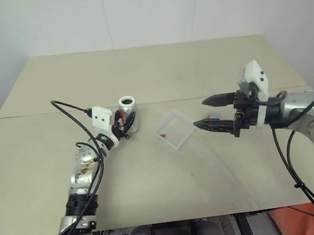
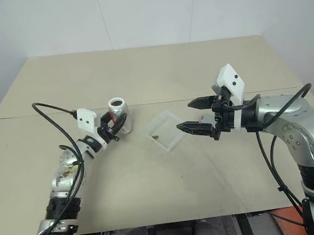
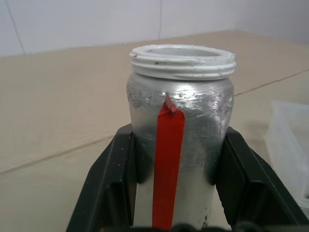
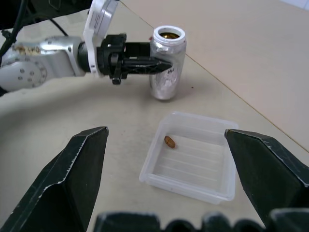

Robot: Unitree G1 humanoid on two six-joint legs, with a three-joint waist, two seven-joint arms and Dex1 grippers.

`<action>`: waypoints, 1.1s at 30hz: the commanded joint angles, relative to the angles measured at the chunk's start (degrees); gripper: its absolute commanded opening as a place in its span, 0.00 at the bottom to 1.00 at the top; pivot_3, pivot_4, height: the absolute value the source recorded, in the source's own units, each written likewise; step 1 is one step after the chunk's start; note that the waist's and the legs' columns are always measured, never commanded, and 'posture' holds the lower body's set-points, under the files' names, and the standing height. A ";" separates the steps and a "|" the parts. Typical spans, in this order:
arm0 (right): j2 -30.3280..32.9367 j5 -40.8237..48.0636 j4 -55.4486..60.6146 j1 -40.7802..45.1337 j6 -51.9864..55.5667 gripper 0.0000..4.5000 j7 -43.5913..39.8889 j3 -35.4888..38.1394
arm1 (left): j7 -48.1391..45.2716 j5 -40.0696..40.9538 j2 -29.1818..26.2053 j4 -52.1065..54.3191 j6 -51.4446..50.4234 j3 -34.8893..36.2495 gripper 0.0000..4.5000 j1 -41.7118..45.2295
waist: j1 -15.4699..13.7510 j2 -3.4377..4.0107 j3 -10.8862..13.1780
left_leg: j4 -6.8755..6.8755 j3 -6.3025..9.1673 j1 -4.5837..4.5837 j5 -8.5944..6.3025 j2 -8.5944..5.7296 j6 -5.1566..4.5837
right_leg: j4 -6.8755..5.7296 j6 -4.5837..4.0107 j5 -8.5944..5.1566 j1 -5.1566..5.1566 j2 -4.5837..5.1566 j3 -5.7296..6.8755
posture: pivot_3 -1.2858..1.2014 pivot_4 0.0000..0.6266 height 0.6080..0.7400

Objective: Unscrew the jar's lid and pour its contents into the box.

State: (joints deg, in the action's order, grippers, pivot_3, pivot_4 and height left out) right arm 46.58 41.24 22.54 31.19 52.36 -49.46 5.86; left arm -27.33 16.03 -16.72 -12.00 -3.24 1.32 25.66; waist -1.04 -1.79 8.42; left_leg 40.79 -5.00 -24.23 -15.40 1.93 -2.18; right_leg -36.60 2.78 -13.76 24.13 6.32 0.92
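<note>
No text, label, brand or number can be read; only a plain red stripe is seen on the jar (image 3: 181, 140).

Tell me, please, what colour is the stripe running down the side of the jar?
Red, on the silvery jar; the left wrist view shows it best.

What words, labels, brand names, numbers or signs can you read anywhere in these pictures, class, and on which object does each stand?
None: no readable text anywhere.
Small silvery-white cylindrical jar: a plain red vertical stripe, no lettering.
Shallow square clear plastic box: unmarked.
</note>
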 commanded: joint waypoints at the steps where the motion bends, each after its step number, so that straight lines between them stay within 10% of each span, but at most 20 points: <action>1: 0.62 0.36 2.01 0.21 -1.82 0.99 0.01 1.72 | 0.64 -0.66 1.86 -0.84 5.70 1.44 0.41 0.08 | 0.05 0.00 0.00 | 0.00 0.00 0.00 0.00 0.00 0.00 | 0.00 0.00 0.00 0.00 0.00 0.00 | 0.52 0.24 1.00; 13: 0.30 0.69 3.49 -0.75 -2.62 0.99 0.22 1.93 | -1.55 -4.02 4.07 -9.77 16.60 0.71 0.41 -0.15 | 0.28 0.01 -0.01 | -0.03 0.00 0.03 -0.03 0.01 -0.05 | 0.00 0.00 0.00 0.00 0.00 0.00 | 0.52 0.24 1.00; 20: -0.02 0.40 4.33 -1.74 -3.55 1.00 0.47 1.52 | -3.43 -4.30 2.42 -7.46 16.25 1.17 0.93 -2.72 | 0.34 0.00 -0.01 | -0.04 0.00 0.04 -0.15 0.02 -0.25 | 0.01 0.00 0.00 0.01 0.00 0.00 | 0.52 0.24 1.00; 33: 0.31 0.65 6.07 -5.75 -4.85 1.00 -0.24 2.09 | -17.65 10.63 -18.41 23.73 -8.23 6.81 1.00 -17.64 | 0.60 0.02 -0.01 | -0.10 -0.01 0.06 -0.17 0.11 -0.26 | -0.01 -0.01 -0.01 0.05 -0.01 -0.03 | 0.52 0.24 1.00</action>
State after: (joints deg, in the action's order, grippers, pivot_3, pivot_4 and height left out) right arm 46.31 41.31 26.70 25.41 49.27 -49.52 5.85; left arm -42.11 21.56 -33.43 4.87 -7.23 5.87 8.08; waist -0.44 -1.77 8.41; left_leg 40.71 -5.00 -24.17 -15.57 2.10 -2.43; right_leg -36.62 2.76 -13.77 24.18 6.31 0.89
